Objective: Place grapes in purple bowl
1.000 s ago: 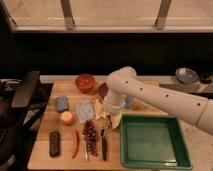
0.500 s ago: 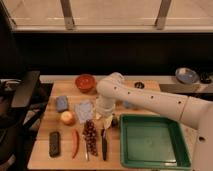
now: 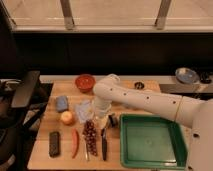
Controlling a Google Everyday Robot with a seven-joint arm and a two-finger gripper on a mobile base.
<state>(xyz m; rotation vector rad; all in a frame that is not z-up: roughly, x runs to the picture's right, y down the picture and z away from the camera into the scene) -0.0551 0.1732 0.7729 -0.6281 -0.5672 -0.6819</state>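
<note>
Hovering over the middle of the surface (image 3: 67, 90), the gripper (image 3: 101, 118) is placed just behind the grapes (image 3: 90, 136). They are laid toward the near edge, long axis front to back, between a carrot (image 3: 75, 142) and a knife (image 3: 104, 145). The gripper is part open. A blue-grey bowl (image 3: 187, 75) is set beyond the far right corner.

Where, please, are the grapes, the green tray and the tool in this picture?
grapes (image 3: 90, 135): camera view, middle of the bunch.
green tray (image 3: 150, 142): camera view, bare floor of the tray.
tool (image 3: 97, 118): camera view, its lower tip, by the bunch's far end.
</note>
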